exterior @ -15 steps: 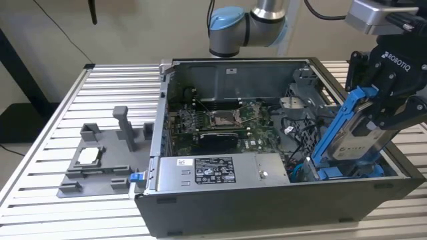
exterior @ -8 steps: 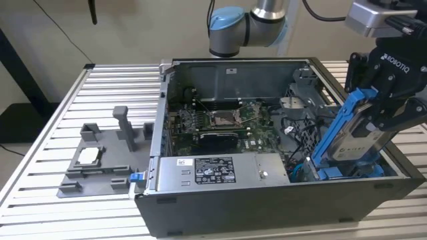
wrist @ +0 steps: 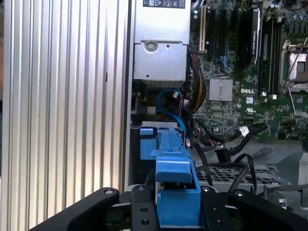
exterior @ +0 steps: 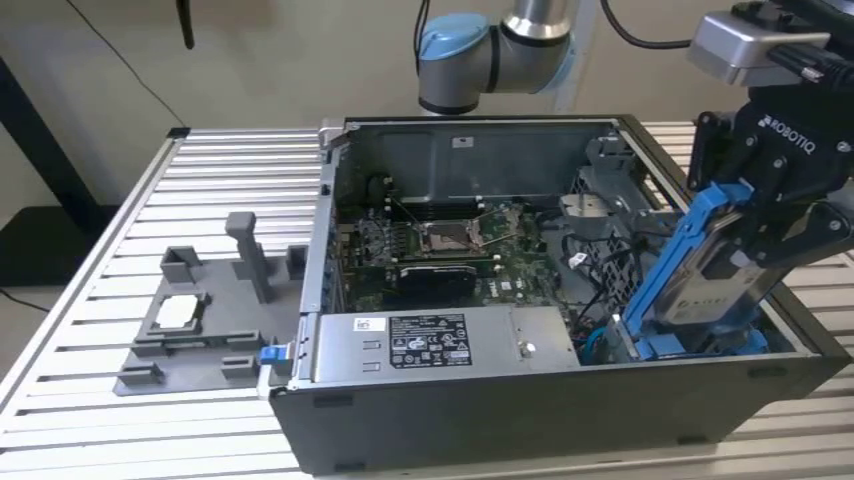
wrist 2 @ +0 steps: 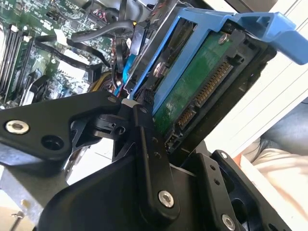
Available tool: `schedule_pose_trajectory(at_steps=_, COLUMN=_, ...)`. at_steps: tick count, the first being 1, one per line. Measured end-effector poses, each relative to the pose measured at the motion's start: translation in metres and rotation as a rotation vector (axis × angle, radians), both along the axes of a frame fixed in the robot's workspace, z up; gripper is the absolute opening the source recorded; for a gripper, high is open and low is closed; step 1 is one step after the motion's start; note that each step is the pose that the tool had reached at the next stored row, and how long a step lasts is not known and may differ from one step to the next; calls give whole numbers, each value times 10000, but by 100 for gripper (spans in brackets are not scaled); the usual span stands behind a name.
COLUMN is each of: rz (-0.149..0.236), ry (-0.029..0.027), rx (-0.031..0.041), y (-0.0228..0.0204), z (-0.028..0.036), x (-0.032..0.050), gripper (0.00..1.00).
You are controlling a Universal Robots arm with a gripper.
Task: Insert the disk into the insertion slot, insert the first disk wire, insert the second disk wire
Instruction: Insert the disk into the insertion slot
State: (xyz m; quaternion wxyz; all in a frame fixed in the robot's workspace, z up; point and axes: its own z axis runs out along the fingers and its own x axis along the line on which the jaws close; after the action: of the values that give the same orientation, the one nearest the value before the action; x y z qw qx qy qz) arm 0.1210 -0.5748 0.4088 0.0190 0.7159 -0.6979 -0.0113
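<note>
Disk (exterior: pixel 705 272) held tilted at the insertion slot (exterior: pixel 694 345)
Your gripper (exterior: pixel 763 245) is clamped on the disk, whose lower end sits among the slot's blue fittings, in the computer case (exterior: pixel 534 420) corner at the exterior view's right. Judge it stiff, fairly heavy, shock-sensitive: hold its blue carrier frame (wrist: pixel 175 192), never the bare circuit board (wrist 2: pixel 192 91).

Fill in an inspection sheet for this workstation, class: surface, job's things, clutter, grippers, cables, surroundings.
Surface: slatted metal table, carrying an open computer case.
Job's things: disk tilted, lower end at the insertion slot; depth unclear.
Clutter: grey fixture tray at the exterior view's left of the case.
Grippers: gripper shut on the disk.
Cables: blue cable and black cables loose inside the case.
Surroundings: plain wall behind.
</note>
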Motion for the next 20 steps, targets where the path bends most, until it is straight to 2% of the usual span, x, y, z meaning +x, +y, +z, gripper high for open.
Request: schedule_pose_trajectory(at_steps=20, rz=102, ry=3, rx=-1, y=0, z=-355, x=4, gripper=33)
